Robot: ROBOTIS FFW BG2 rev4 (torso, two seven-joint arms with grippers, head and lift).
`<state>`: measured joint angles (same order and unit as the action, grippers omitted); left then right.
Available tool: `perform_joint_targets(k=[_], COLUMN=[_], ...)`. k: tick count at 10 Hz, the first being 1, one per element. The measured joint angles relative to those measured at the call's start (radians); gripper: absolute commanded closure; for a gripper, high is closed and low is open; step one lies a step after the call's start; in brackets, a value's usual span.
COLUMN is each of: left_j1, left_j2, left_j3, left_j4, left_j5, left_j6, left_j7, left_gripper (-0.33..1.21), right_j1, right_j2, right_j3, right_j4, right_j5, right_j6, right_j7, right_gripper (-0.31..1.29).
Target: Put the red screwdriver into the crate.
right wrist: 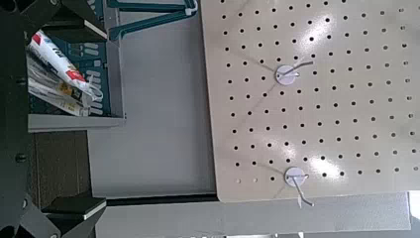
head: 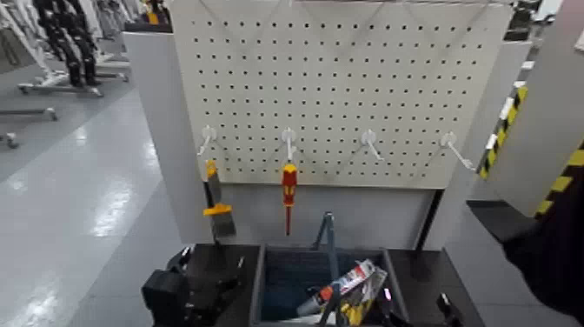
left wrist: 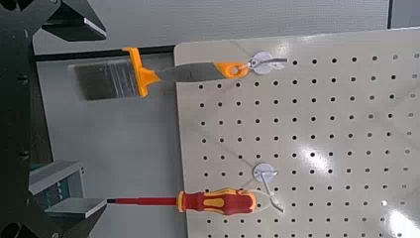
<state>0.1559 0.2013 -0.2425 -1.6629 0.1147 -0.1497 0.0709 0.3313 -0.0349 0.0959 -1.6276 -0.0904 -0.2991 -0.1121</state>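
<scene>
Hanging from a white hook on the white perforated pegboard (head: 348,78), the slim red screwdriver with yellow-orange bands (head: 288,193) pointed its thin shaft straight down, above the dark grey plastic crate with a dark blue inside (head: 287,278). The tip was apart from the crate, with the grey panel below the pegboard behind it. On the next hook toward the robot's left hung the orange-and-black flat paintbrush (head: 214,202), near the screwdriver but not touching it. Two other white hooks (head: 369,142) toward the right carried nothing.

The crate stood on the dark counter (head: 426,278) in front of the board. Its upright metal handle frame (head: 328,239) rose just beside the line under the screwdriver. Inside the crate, on the right part, lay some packaged items in white, red and yellow (head: 352,291).

The left gripper (head: 195,291) was low on the counter, just beside the crate's left wall; in the left wrist view its fingers (left wrist: 74,206) stood wide apart and held nothing. The right gripper (head: 417,313) was low at the crate's right side, and its fingers (right wrist: 69,208) were also spread apart and empty.
</scene>
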Motion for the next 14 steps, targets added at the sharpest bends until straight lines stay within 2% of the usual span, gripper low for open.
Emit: perform_joint_targets(k=[4, 9, 12, 14], left_j1=[0.001, -0.107, -0.182, -0.243], left_j2=[-0.002, -0.028, -0.048, -0.041], left_j3=[-0.001, 0.039, 0.060, 0.039], left_j4=[0.004, 0.041, 0.077, 0.109], left_j5=[0.014, 0.040, 0.042, 0.062], left_j6=[0.006, 0.111, 0.156, 0.186], left_j7=[-0.014, -0.265, -0.361, -0.400], left_gripper=[0.12, 0.12, 0.12, 0.12], right_j1=[0.000, -0.003, -0.004, -0.008], right_j2=[0.002, 0.003, 0.003, 0.003], right_j3=[-0.006, -0.001, 0.000, 0.004], right_j4=[-0.001, 0.002, 0.002, 0.005], right_j5=[0.001, 0.001, 0.001, 0.000], right_j6=[-0.004, -0.006, -0.007, -0.011], right_j7=[0.000, 0.000, 0.000, 0.000], right_gripper=[0.13, 0.13, 0.13, 0.13])
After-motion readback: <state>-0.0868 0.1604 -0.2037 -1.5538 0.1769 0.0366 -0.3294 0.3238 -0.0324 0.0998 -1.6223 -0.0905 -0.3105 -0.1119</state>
